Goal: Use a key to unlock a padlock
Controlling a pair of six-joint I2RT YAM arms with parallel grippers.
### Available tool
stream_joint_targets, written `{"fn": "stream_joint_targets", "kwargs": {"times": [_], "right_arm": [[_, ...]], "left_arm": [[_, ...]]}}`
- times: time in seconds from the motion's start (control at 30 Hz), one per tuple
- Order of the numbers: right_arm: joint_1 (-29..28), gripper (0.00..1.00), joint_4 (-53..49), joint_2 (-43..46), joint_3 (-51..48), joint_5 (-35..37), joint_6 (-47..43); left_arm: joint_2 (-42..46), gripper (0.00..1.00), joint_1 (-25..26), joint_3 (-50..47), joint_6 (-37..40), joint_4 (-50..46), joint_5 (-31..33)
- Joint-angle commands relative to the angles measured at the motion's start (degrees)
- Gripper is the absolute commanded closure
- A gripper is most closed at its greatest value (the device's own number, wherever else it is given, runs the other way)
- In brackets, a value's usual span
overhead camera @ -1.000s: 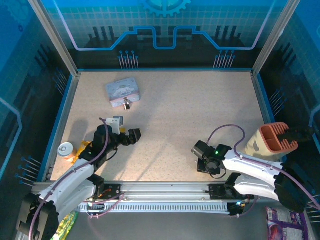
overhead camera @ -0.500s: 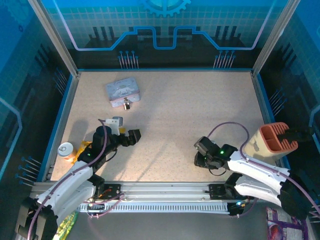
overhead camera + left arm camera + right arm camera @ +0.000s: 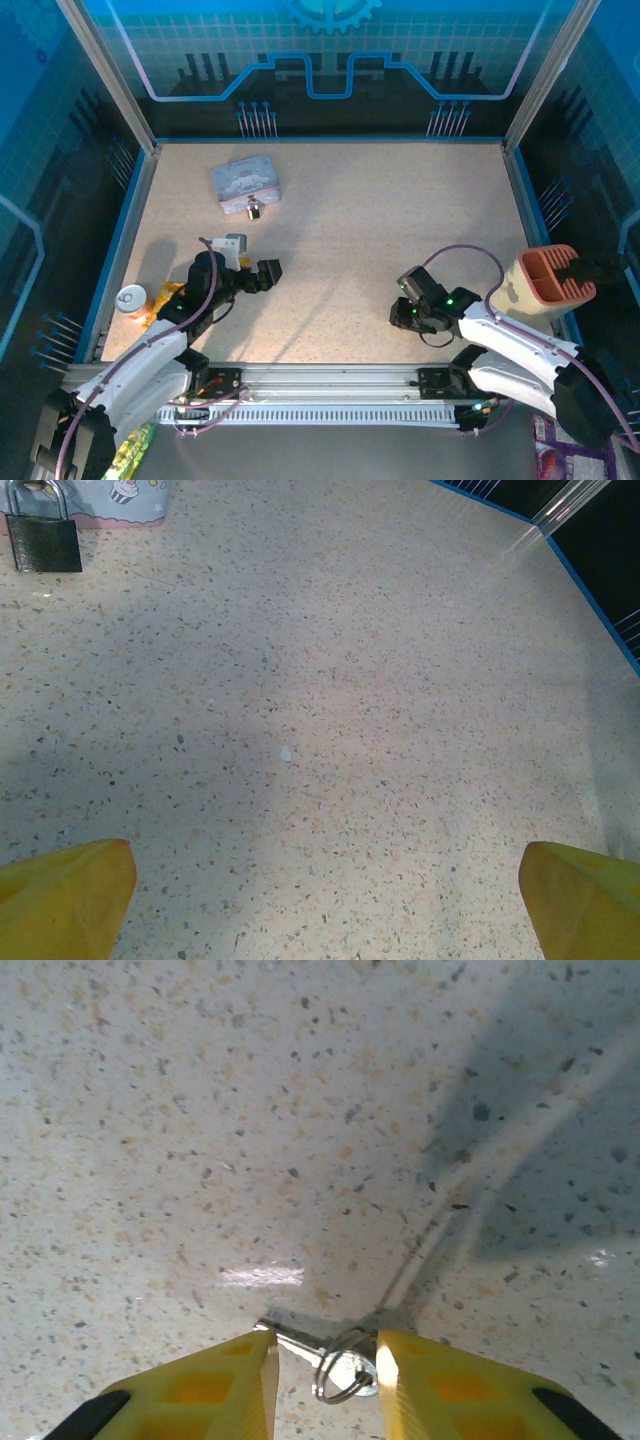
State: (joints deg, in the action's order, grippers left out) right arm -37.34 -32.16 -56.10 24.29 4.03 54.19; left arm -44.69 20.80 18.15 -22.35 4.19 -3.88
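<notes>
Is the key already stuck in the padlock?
No, the key lies between the fingers of the right gripper, while the padlock sits elsewhere on the table, beside the tin.

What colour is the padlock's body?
Dark, blackish; the padlock shows best in the left wrist view.

The padlock [image 3: 254, 209] lies just beside the tin [image 3: 245, 183], the left claw [image 3: 270, 272] nearer it than the right claw [image 3: 401, 313].
</notes>
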Motion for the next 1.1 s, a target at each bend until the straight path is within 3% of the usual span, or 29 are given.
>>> {"fn": "stream_joint_targets", "kwargs": {"times": [0.0, 0.37, 0.83, 1.07], "right_arm": [[-0.5, 0.69, -1.9, -0.8, -0.7, 1.1, 1.0], [-3.4, 0.75, 1.0, -6.0, -1.0, 0.9, 3.0], [-4.2, 1.0, 1.7, 0.6, -1.8, 3.0, 4.2], [-4.2, 1.0, 8.8, 7.4, -3.8, 2.7, 8.6]], "left_arm": [[0.0, 0.01, 0.4, -0.1, 0.9, 0.1, 0.5], [0.7, 0.01, 0.4, -0.1, 0.8, -0.3, 0.6], [-0.9, 0.01, 0.5, 0.1, 0.8, 0.8, 0.1], [-7.7, 0.01, 0.5, 3.1, 1.2, 4.3, -8.2]]}}
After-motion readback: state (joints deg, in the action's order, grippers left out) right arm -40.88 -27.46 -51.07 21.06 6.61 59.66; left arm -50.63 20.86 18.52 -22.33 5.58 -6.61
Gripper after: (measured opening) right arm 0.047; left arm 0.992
